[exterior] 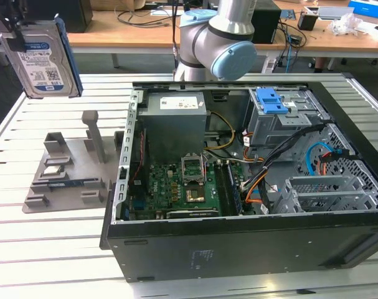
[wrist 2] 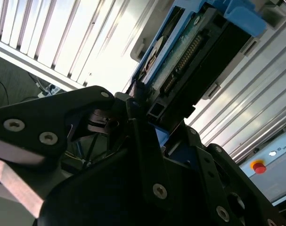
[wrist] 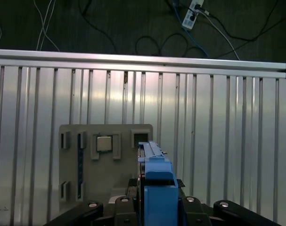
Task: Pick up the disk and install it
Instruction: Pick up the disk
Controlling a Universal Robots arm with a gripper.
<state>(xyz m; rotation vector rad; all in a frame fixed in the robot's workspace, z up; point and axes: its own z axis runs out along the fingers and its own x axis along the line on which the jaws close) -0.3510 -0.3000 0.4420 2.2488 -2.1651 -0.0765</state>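
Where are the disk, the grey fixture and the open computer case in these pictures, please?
the disk (exterior: 44,59): exterior view, on its white-and-blue label.
the grey fixture (exterior: 95,137): exterior view, on its upright post.
the computer case (exterior: 238,249): exterior view, on its black near wall.

Disk label: white-and-blue sticker with barcodes on the disk (exterior: 42,59), up off the computer case (exterior: 288,243) toward the exterior view's left; print too small to read.
Power-supply sticker: white sticker (exterior: 182,103) on the grey box (exterior: 176,134) inside the case, unreadable.
Case outer wall: faint pale marks (exterior: 204,255), illegible.
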